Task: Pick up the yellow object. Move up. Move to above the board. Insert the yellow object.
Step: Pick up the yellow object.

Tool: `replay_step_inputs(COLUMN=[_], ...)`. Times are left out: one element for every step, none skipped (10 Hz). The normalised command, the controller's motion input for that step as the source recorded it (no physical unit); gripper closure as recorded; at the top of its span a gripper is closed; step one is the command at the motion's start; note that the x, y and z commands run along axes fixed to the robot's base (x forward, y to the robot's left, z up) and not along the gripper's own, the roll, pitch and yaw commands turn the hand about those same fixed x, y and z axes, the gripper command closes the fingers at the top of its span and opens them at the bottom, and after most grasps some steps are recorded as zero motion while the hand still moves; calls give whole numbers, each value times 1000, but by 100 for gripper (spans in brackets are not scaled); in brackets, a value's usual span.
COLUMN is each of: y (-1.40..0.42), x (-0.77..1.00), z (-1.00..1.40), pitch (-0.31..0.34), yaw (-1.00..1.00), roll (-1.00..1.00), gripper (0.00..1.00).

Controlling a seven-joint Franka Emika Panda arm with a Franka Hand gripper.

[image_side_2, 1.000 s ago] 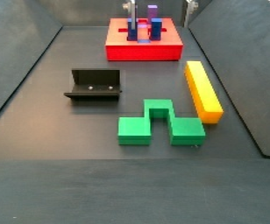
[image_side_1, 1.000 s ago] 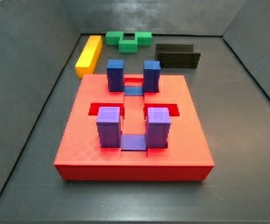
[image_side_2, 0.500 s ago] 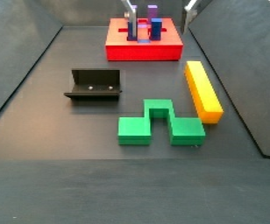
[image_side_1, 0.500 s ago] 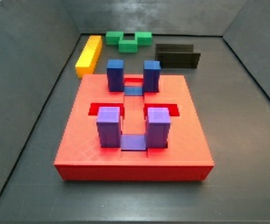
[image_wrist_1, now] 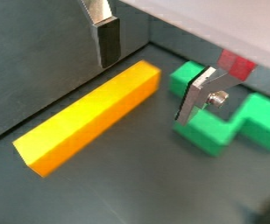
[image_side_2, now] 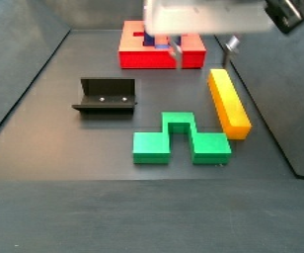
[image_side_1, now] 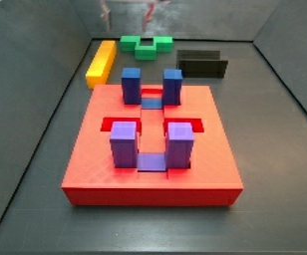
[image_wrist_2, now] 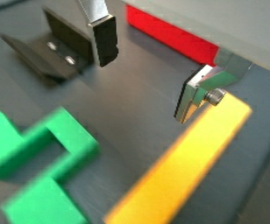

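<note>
Since 0.5 s earlier, gripper (image_wrist_1: 149, 74) had moved from the board (image_side_2: 162, 59) toward the yellow object (image_side_2: 227, 102), jaws wide apart, empty.

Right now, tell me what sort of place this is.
Probably a robot test cell: a dark walled tray holding bright blocks, a red board and the fixture, with the gripper open above the yellow object.

Dark grey floor (image_side_2: 102, 198) enclosed by sloping dark grey walls (image_side_1: 23, 40).
</note>
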Motion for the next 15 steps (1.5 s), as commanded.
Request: replay_step_inputs(y=[-17, 0, 0, -20, -37, -54, -94, -157, -126, -80, -26, 0, 0, 0, 0], x=[-389, -160, -100, -154, -123, -100, -217, -269, -249, -174, -69, 0, 0, 0, 0], z=[-440, -363, -377, -434, -423, -426, -454, -394, -351, -311, -186, -160, -134, -103, -54], pitch=[-106, -96, -67, -37, -27, -27, -3, 0, 0, 0, 0, 0, 0, 0, 0], yaw=[0, 0, 0, 0, 0, 0, 0, 0, 0, 0, 0, 0, 0, 0, 0], roll=[-46, -17, 0, 0, 0, 0, 0, 0, 0, 0, 0, 0, 0, 0, 0], gripper=[0, 0, 0, 0, 0, 0, 0, 0, 0, 0, 0, 0, 0, 0, 0])
